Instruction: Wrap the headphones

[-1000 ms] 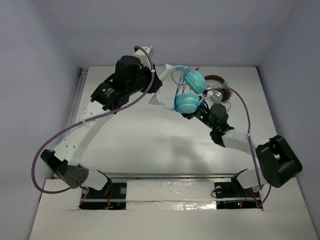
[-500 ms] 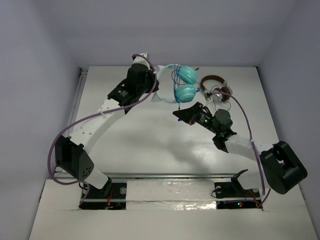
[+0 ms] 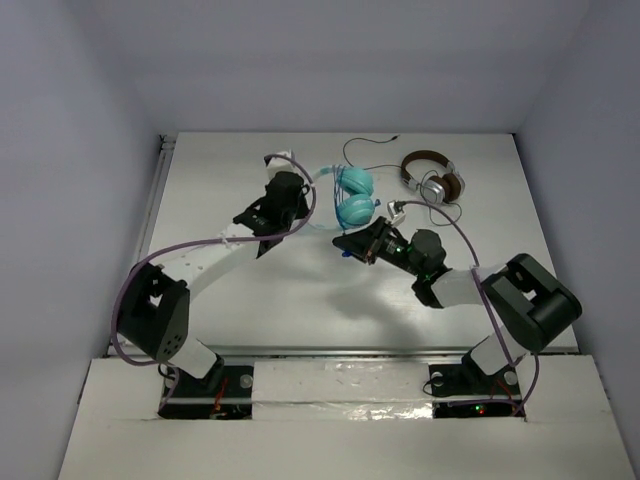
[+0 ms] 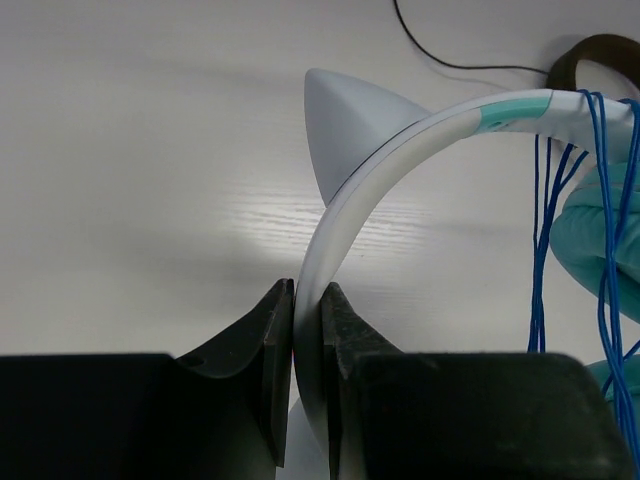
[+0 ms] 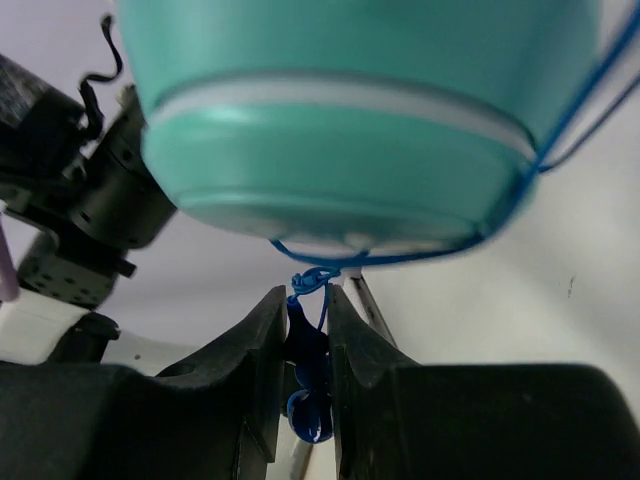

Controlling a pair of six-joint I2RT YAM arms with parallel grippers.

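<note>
The teal headphones (image 3: 353, 196) sit at the table's far middle, blue cable (image 4: 540, 230) looped round the earcups. My left gripper (image 3: 290, 183) is shut on the pale headband (image 4: 345, 205), which has a pointed cat ear (image 4: 345, 120). My right gripper (image 3: 350, 243) sits just in front of the near earcup (image 5: 340, 120) and is shut on the blue cable's plug end (image 5: 308, 345). The cable runs taut from the jaws up under the earcup.
Brown-and-silver headphones (image 3: 432, 177) with a black cable (image 3: 365, 146) lie at the far right, close behind the right arm. The table's left edge rail (image 3: 155, 200) runs along the left arm's side.
The left arm has lowered and both arms have drawn back toward the table. The teal headphones came down with the left arm, and the right gripper moved left, under the near earcup.
</note>
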